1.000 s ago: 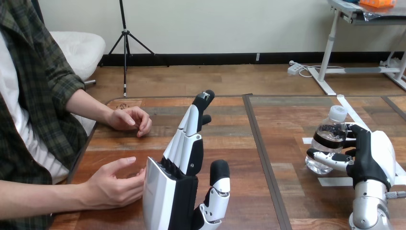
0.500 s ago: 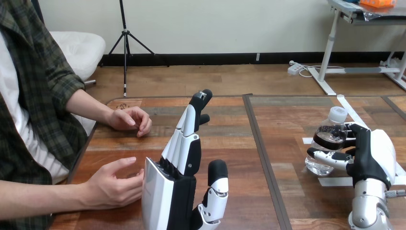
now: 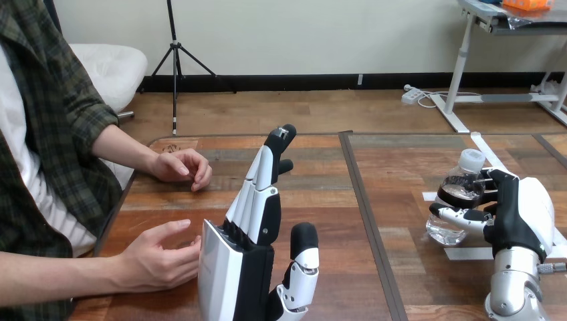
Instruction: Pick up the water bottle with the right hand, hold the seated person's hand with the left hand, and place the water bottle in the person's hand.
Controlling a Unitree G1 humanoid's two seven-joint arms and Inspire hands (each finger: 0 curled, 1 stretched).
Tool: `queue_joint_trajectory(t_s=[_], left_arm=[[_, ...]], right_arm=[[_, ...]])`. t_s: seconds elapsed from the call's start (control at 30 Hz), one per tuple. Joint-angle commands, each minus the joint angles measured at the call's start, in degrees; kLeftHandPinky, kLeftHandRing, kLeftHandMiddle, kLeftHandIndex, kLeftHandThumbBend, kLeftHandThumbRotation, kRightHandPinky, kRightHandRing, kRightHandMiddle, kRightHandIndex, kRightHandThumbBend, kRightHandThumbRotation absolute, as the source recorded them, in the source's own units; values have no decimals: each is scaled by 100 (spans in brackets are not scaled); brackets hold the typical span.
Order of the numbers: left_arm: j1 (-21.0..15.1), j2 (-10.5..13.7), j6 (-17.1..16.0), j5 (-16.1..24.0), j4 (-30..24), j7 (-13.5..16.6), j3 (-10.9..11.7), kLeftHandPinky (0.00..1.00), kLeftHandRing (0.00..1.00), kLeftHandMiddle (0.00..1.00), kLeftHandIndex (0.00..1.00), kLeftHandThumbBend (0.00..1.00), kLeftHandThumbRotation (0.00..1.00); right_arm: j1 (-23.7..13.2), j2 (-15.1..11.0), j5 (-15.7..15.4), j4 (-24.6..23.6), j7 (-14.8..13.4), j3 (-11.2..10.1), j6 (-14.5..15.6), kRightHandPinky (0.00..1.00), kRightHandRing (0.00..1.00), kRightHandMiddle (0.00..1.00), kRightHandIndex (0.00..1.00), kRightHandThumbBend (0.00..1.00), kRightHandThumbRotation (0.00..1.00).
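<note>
A clear water bottle (image 3: 457, 194) with a white cap and a dark label stands slightly tilted at the right of the table. My right hand (image 3: 518, 214) is shut on it, thumb across its front and fingers behind. My left hand (image 3: 251, 234) rises at the lower middle, open, with straight fingers pointing up and away. The person's nearer hand (image 3: 157, 257) rests on its side, thumb up, and loosely curled just left of my left hand, touching or almost touching its white back shell. The person's farther hand (image 3: 180, 166) lies curled on the table further back.
The wooden table (image 3: 321, 200) has a dark seam (image 3: 368, 214) running front to back between my two hands. White tape marks (image 3: 468, 253) lie on the table under and beside the bottle. The person's torso sits at the left edge.
The fingers of my right hand have closed a little more on the bottle. My left hand and the person's hands have stayed put.
</note>
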Motion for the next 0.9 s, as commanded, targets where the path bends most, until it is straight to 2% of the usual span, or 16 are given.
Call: queue_joint_trajectory(t_s=[0.0, 0.37, 0.87], left_arm=[[-249, -43, 13, 31, -23, 82, 50, 76, 92, 94, 100, 0, 100], [-246, -33, -59, -35, 12, 45, 30, 76, 93, 94, 100, 0, 100], [-272, -30, -69, 15, 39, 131, 34, 78, 93, 94, 100, 0, 100]], right_arm=[[-551, -45, 35, -224, -146, 8, -147, 53, 56, 59, 59, 81, 0], [-559, -14, 54, -197, -292, -1, -297, 49, 50, 52, 55, 78, 0], [-564, 37, 97, -226, -333, -16, -366, 48, 48, 51, 53, 77, 0]])
